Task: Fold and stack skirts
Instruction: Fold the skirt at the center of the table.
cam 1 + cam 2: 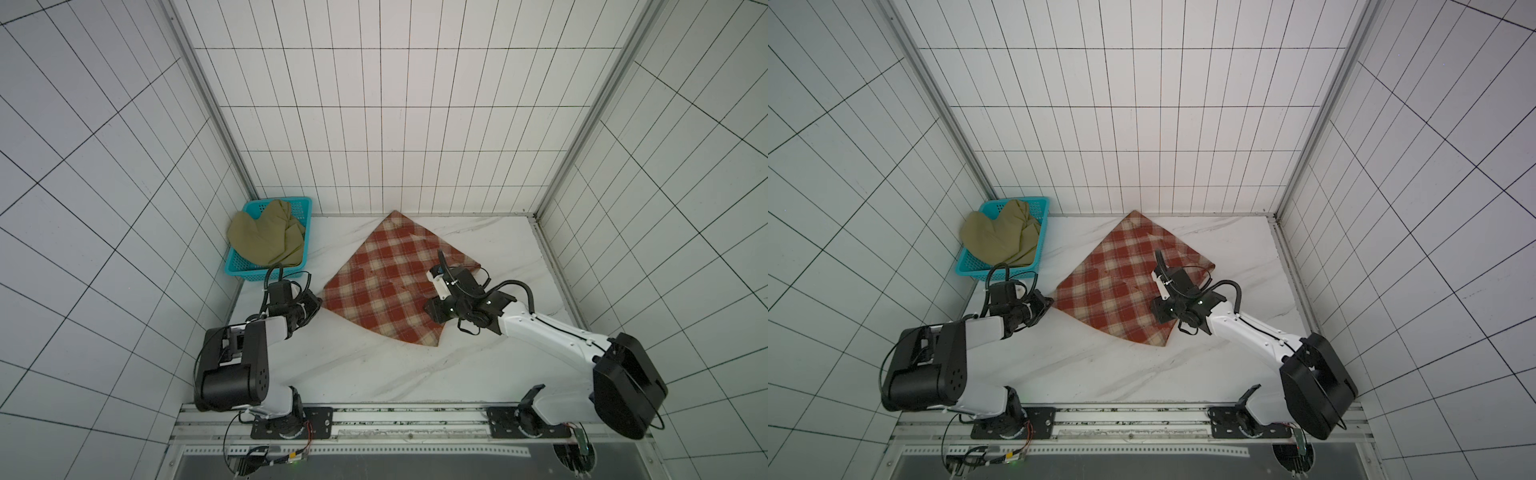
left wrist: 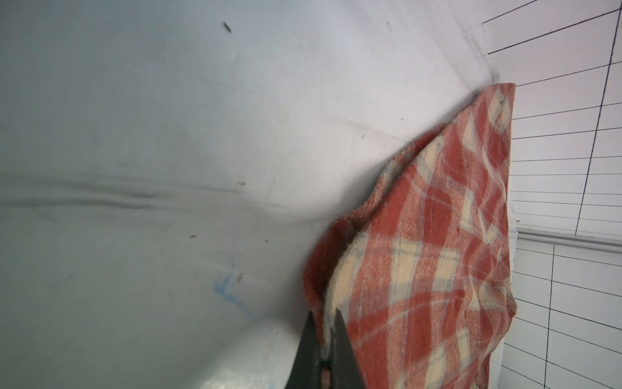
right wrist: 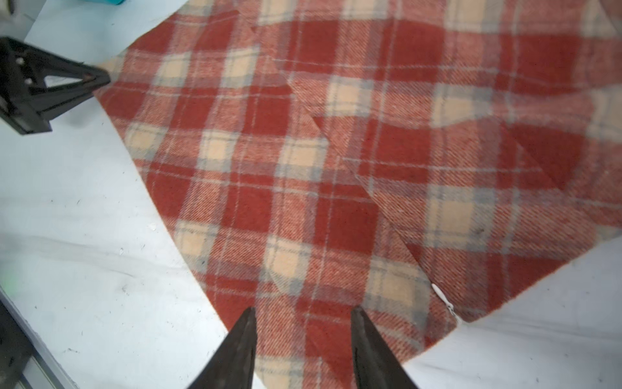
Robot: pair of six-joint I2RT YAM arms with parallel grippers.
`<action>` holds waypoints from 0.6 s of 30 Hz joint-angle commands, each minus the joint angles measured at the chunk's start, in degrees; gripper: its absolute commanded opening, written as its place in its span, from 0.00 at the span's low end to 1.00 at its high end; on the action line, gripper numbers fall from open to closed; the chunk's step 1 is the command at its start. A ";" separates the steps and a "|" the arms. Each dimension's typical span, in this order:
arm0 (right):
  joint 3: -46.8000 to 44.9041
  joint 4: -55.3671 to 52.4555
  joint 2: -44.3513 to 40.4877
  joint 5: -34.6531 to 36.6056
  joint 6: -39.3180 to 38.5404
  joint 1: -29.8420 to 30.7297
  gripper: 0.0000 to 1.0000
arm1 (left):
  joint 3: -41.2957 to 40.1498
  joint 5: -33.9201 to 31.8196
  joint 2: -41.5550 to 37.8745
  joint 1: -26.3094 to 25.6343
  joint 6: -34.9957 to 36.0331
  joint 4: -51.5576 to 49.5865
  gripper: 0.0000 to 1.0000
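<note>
We've got the plaid skirt (image 1: pixel 390 282) lying mostly flat in the middle of the marble table (image 1: pixel 374 365), its far corner touching the back wall. The olive skirt (image 1: pixel 266 239) sits bunched in the teal basket (image 1: pixel 249 275) at the far left corner. Our left gripper (image 2: pixel 324 316) is pinching the plaid skirt's left corner, and the right gripper (image 3: pixel 303 311) has its jaws spread over the near right corner, gripping nothing.

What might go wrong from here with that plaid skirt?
The left gripper pinches only one corner of the plaid skirt; a pull might slip it free. The right gripper stands open over the cloth, gripping nothing, so a one-sided lift might drag and bunch the skirt.
</note>
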 commanded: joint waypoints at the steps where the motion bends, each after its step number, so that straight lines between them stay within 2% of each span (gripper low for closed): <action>1: -0.50 -3.71 0.31 7.05 -4.27 5.79 0.46 | 1.69 1.22 -1.04 0.10 1.14 -1.00 0.00; 10: -2.37 -6.97 5.37 13.33 -4.13 14.33 0.49 | 3.67 1.94 -1.03 0.06 2.20 -3.77 0.00; 18: -4.21 -7.70 7.62 13.77 -0.27 15.15 0.49 | 5.38 2.35 -0.16 0.10 2.90 -5.21 0.00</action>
